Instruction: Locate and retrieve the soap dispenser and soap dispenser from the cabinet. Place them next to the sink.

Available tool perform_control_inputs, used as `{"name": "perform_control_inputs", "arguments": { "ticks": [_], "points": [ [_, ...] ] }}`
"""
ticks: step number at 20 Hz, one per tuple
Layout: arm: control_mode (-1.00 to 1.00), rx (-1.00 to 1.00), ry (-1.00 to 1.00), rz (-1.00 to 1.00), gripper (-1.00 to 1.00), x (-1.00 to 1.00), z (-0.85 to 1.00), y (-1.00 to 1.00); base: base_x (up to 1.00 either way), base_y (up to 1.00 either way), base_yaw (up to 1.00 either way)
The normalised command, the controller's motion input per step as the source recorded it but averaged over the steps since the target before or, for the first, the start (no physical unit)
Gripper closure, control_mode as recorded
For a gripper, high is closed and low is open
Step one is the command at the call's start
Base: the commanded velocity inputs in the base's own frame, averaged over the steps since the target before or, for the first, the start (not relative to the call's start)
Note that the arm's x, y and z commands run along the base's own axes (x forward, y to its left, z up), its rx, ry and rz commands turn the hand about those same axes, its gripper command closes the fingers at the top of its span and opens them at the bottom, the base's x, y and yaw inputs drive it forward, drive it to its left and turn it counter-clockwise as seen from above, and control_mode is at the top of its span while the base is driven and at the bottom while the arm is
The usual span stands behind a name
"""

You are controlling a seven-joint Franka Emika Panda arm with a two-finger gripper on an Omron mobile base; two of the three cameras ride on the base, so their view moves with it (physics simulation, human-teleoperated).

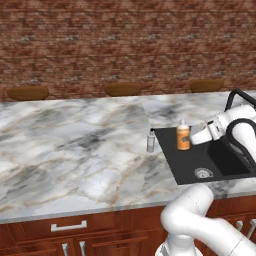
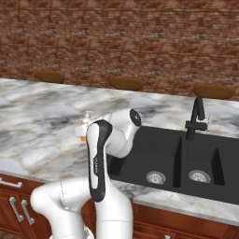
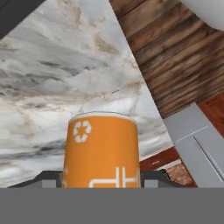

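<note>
Marble counter [image 1: 75, 145], wide bare room left; gripper [image 1: 192, 137] grasping orange bottle [image 1: 183, 137] over sink [image 1: 200, 162] left edge, probably lifted; grey bottle [image 1: 150, 142] beside rim.

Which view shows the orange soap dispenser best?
Left base view: the orange soap dispenser shows whole, pump included, upright at the sink's left edge, the gripper on it. Hand view gives a close-up of its body; right base view gives a sliver behind the arm.

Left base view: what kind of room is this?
A simulated kitchen, most likely: marble counter with a black double-basin sink and faucet, wooden drawers beneath, brick wall behind.
</note>
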Motion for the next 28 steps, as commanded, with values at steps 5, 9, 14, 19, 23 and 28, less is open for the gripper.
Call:
{"name": "perform_control_inputs", "arguments": {
  "ticks": [5, 9, 14, 19, 23, 28],
  "points": [
    [-1.0, -0.03, -0.02, -0.04, 1.0, -0.29, 0.0, 0.42, 0.0, 0.0, 0.0],
    [-1.0, -0.01, -0.06, -0.21, 1.0, -0.21, -0.02, 0.66, 0.0, 0.0, 0.0],
    [-1.0, -0.02, -0.02, -0.28, 1.0, 0.33, -0.23, 0.54, 0.0, 0.0, 0.0],
    [-1.0, -0.02, -0.01, -0.41, 1.0, 0.37, -0.26, 0.23, 0.0, 0.0, 0.0],
    [-1.0, -0.07, 0.0, -0.48, 1.0, 0.09, -0.58, 0.01, 0.0, 0.0, 0.0],
    [-1.0, -0.17, 0.0, -0.44, 1.0, 0.0, -0.54, -0.05, 0.0, 0.0, 0.0]
  ]
}}
